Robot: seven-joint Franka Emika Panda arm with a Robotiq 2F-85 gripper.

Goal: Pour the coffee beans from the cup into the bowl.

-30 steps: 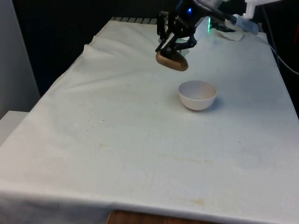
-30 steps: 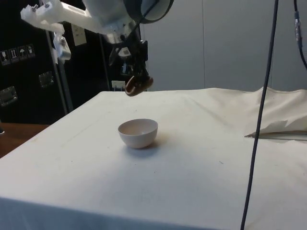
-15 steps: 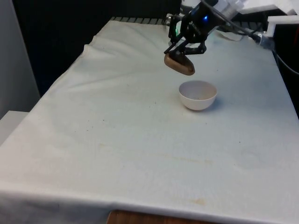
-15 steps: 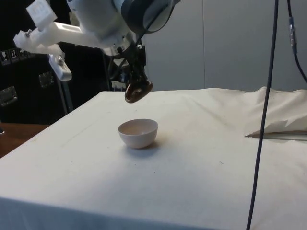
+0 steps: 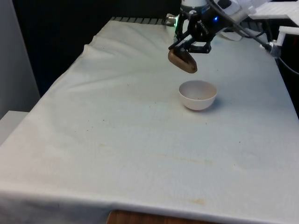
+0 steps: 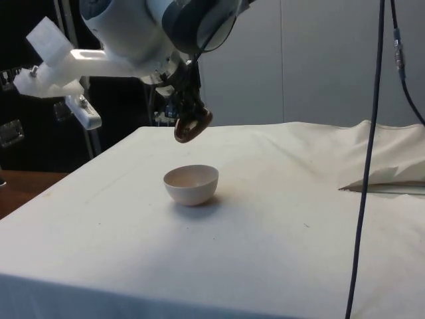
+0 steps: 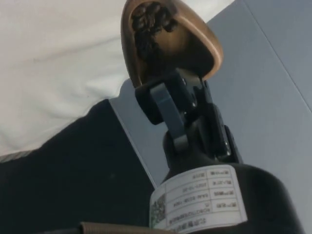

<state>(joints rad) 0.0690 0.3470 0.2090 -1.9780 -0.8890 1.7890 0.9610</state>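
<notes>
A brown cup (image 5: pixel 182 61) hangs tilted in the air, held by its rim in my black gripper (image 5: pixel 188 47), which is shut on it. In the wrist view dark coffee beans (image 7: pixel 152 22) lie inside the cup (image 7: pixel 168 41), piled against its wall. A white bowl (image 5: pixel 197 94) stands on the white cloth, below the cup and a little toward the front view's right. From the side, the cup (image 6: pixel 192 125) hovers above the bowl (image 6: pixel 191 184), near its far rim. My gripper (image 6: pixel 184 106) reaches down to it from above.
The table under a white cloth (image 5: pixel 140 140) stretches wide around the bowl. A rumpled fold of cloth (image 6: pixel 388 176) lies at the side view's right, and a black cable (image 6: pixel 365 159) hangs down in front of it.
My gripper has carried the cup toward the front view's right and closer to the bowl, turning it more steeply on its side. The bowl has not moved.
</notes>
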